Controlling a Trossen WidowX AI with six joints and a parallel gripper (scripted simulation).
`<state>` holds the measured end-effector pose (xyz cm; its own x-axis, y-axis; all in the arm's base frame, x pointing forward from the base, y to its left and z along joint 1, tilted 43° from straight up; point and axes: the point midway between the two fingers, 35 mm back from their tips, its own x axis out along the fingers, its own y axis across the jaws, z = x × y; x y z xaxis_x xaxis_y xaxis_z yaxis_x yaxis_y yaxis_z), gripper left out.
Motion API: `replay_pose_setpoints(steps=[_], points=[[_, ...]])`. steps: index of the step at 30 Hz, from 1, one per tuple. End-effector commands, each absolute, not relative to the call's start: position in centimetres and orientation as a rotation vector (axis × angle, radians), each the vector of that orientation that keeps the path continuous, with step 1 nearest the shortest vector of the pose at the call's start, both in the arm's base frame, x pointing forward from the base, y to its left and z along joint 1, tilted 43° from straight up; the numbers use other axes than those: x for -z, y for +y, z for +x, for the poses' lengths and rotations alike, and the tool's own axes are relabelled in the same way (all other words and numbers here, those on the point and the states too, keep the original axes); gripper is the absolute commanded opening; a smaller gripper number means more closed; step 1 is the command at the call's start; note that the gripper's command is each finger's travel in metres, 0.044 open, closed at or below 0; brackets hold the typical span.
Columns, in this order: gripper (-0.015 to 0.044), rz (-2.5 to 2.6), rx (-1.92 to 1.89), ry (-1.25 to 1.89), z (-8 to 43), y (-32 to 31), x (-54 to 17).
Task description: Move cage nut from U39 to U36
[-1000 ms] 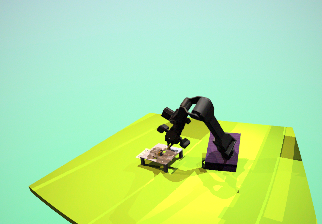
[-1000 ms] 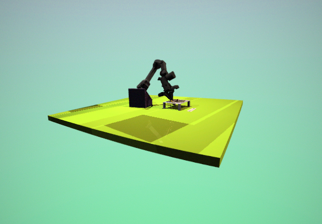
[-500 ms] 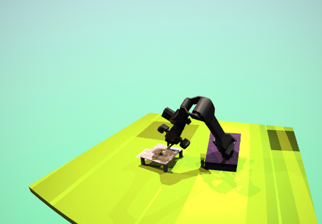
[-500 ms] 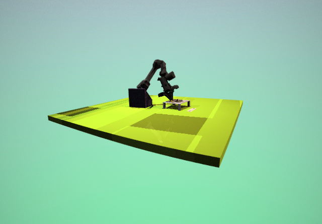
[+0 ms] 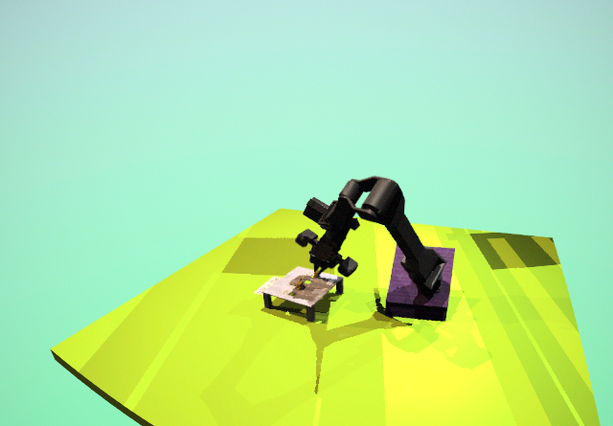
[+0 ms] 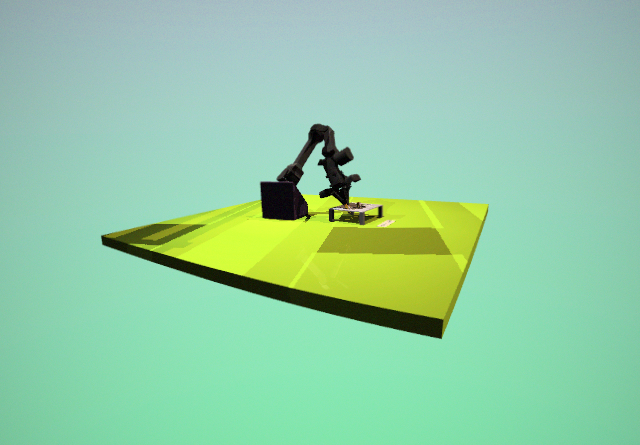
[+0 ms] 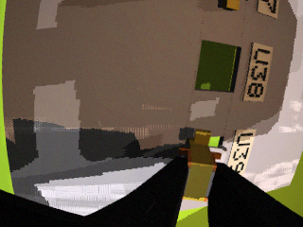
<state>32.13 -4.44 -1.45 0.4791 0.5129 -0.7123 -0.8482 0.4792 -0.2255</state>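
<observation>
claw clamped on the brass-coloured cage nut at u39, by the rail plate's edge nearest the arm base – gripping looks done; lifting clear, carrying to u36, clipping in, letting go and backing off remain; u36 is out of the wrist view

Rail plate — matt, metal-like; cage nut — brassy, smooth.

Our surface is a bright yellow-green slab with a dark edge, crossed by paler stripes and darker patches. On it we see a dark purple block and, near it, a pale plate on short dark legs.
</observation>
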Motion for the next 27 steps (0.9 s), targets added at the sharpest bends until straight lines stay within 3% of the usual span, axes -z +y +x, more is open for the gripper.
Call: replay_pose_setpoints(steps=[1,27], points=[[0.0028,-0.621,-0.904,0.622,32.15,-4.50,1.51],[0.0028,-0.623,-0.897,0.619,32.15,-4.48,1.63]])
